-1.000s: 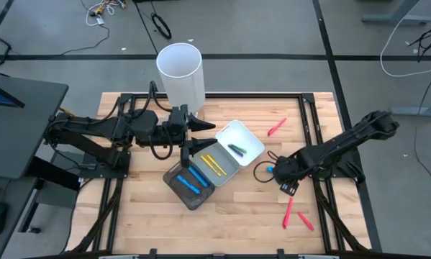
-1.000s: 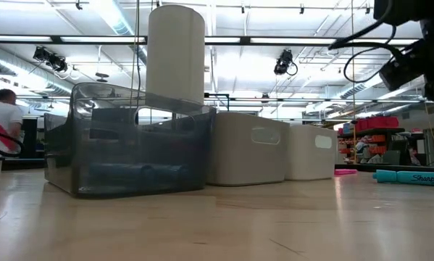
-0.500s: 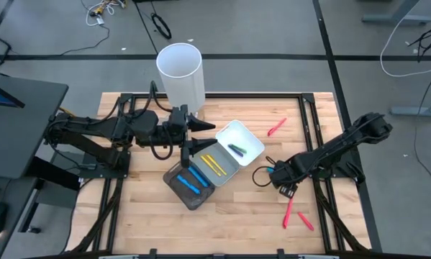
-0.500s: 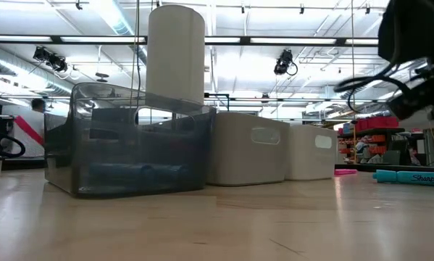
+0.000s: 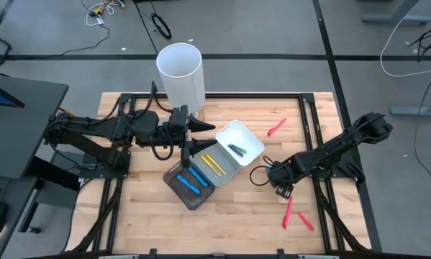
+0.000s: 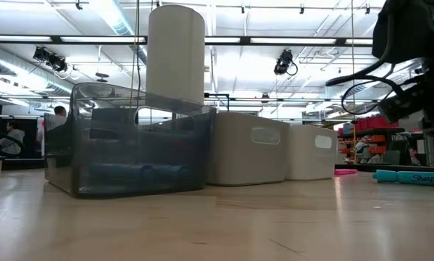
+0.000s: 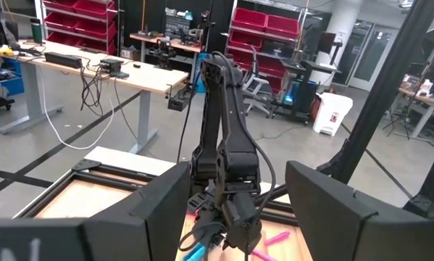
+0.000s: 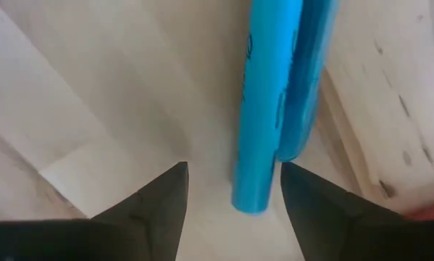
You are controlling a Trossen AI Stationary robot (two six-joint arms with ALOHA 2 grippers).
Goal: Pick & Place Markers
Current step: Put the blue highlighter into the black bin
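Two blue markers (image 8: pixel 274 94) lie side by side on the wooden table; in the low view they (image 6: pixel 409 176) sit at the right. My right gripper (image 8: pixel 235 210) hangs just above them, pointing down and open. One finger stands either side of the near end of one marker, touching nothing. In the high view this gripper (image 5: pixel 271 171) covers the markers. My left gripper (image 5: pixel 204 137) waits open over the trays. More blue markers (image 5: pixel 190 180) lie in the dark tray, yellow ones (image 5: pixel 214 164) in the grey tray, and a dark green one (image 5: pixel 237 150) in the white tray.
Pink-red markers lie loose on the table: one near the far right (image 5: pixel 276 127) and two near the right front (image 5: pixel 294 216). A tall white cylinder (image 5: pixel 179 72) stands behind the three trays (image 5: pixel 251 137). Bare wood lies between the trays and my right gripper.
My right gripper has moved a little toward the table's left and come down over the blue markers, staying open. My left arm and the trays have kept still.
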